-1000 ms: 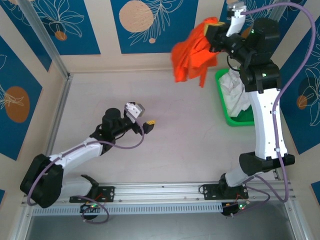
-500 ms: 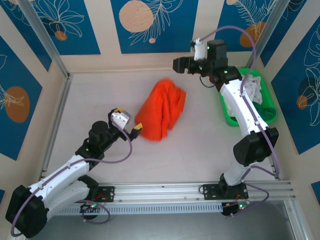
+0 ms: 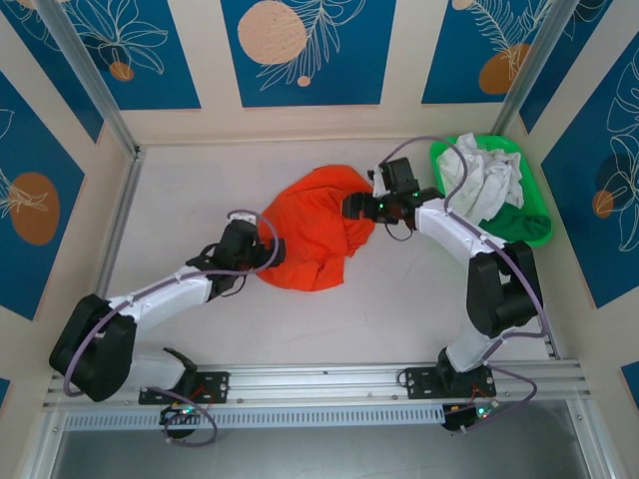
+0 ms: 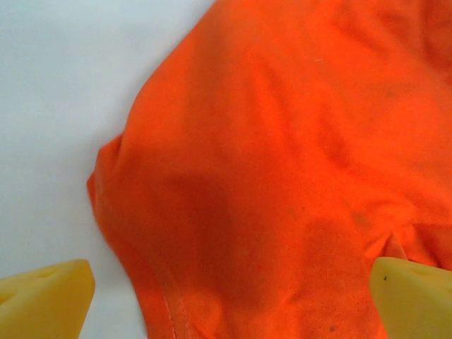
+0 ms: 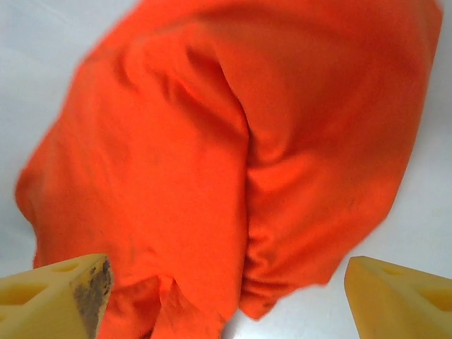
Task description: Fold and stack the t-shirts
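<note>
The orange t-shirt [image 3: 315,235] lay crumpled left of the green tray [image 3: 529,226]; the white t-shirt [image 3: 484,180] sat inside it. Both arms stretched low over the orange cloth, left gripper [image 4: 229,300] and right gripper [image 5: 227,293] spread wide.

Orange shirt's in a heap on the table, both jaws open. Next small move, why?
Likely lower the left jaws and close on the hem of the orange t-shirt between them: it lies crumpled on the table, both jaws open, and needs spreading flat.
</note>
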You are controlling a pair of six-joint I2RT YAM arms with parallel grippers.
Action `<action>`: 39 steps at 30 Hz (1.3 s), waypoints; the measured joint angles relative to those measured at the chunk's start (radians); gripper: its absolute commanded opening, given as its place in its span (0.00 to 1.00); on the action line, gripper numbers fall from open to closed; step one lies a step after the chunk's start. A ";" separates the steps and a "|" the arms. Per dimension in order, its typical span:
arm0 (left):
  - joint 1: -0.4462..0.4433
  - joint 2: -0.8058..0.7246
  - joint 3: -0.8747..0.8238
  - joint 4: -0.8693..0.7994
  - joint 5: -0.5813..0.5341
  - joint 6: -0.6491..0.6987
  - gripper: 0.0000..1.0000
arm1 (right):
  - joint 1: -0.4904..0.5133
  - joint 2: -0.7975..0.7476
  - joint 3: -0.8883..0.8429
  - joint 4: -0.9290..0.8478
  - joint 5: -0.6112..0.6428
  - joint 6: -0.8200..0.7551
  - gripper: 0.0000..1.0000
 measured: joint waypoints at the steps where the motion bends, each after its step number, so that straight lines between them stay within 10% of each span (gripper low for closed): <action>1: -0.006 0.009 0.003 -0.035 -0.010 -0.068 1.00 | 0.005 0.006 -0.017 0.002 0.007 0.017 0.82; 11: -0.060 0.077 -0.013 -0.153 0.034 -0.572 0.76 | -0.006 0.158 -0.021 0.039 0.059 0.089 0.77; 27: -0.055 0.237 0.041 -0.055 0.100 -0.720 0.31 | -0.050 0.148 -0.114 0.084 0.057 0.211 0.62; 33: -0.053 0.252 0.056 -0.072 0.102 -0.716 0.02 | -0.050 0.158 -0.115 0.121 0.000 0.231 0.35; 39: -0.039 0.245 0.071 -0.093 0.097 -0.692 0.00 | -0.052 0.250 -0.036 0.137 -0.036 0.218 0.11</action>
